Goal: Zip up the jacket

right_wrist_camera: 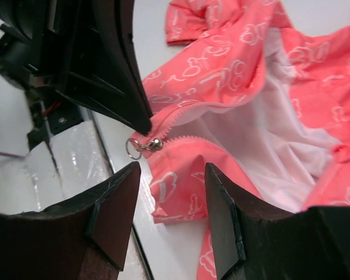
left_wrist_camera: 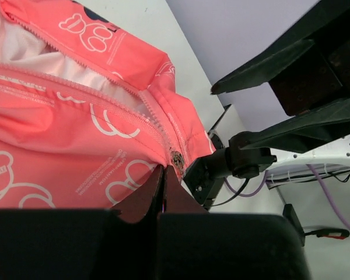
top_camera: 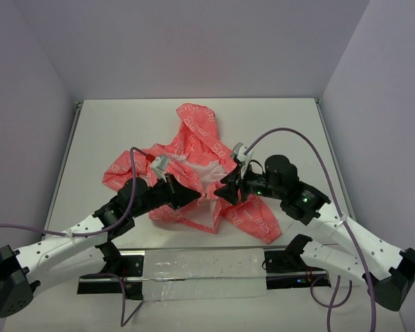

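Two grippers are sitting at the bottom of the zip on the jacket (top_camera: 194, 155), which is lying open near the middle of the table (top_camera: 111, 124), hood (top_camera: 196, 121) toward the far edge. Your left gripper (top_camera: 196, 197) is clenching the fabric beside the slider (right_wrist_camera: 153, 144), while your right gripper (right_wrist_camera: 169, 169) is hanging released, jaws apart around nothing. You are setting up the pull; the next move is probably calling for closing on the slider and drawing it toward the hood.

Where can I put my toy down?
Bare white table lies far left, between the coral-pink hooded jacket and the left wall, and far right beside the hood. The near middle is crowded: left fingers and right fingers meet at its hem.
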